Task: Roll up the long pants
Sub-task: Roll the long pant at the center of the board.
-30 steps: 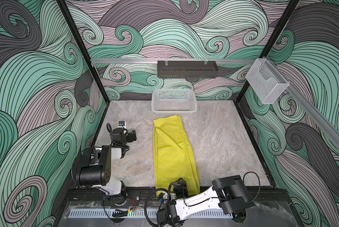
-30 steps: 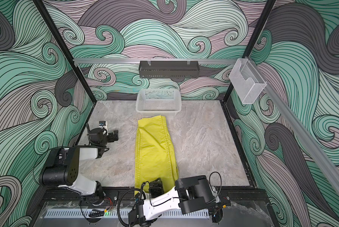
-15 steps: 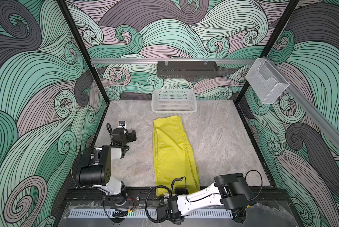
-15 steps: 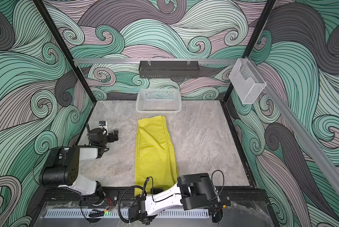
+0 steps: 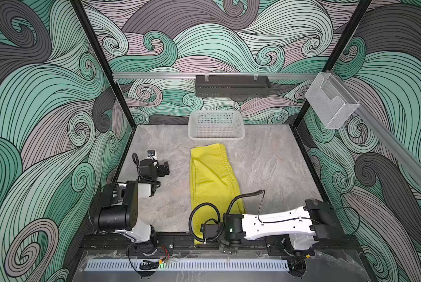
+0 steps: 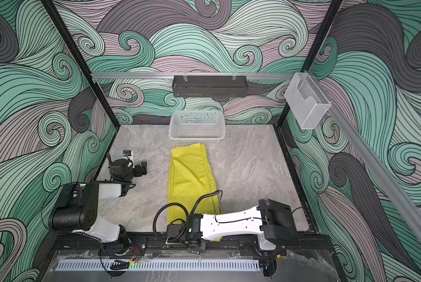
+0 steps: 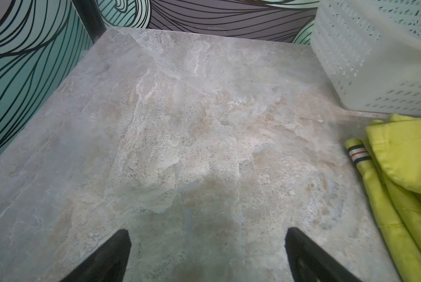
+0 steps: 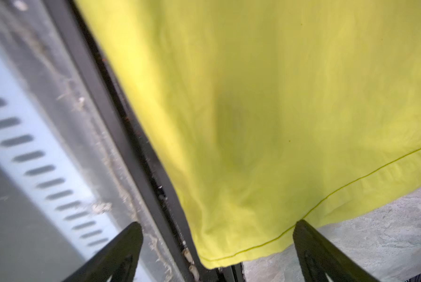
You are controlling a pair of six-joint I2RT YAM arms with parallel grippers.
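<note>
**The long pants point(image 5: 212, 180) lie flat on the table point(image 5: 273, 166)**

The long pants are folded into one long strip in the middle. The end with the stripes is just beside the white basket point(image 5: 216, 142). The other end hangs over the black front edge. The right claw point(image 8: 218, 225) is wide, with that end between its fingers, not pinched. The left claw point(image 7: 207, 234) is wide too, over bare table.
</note>
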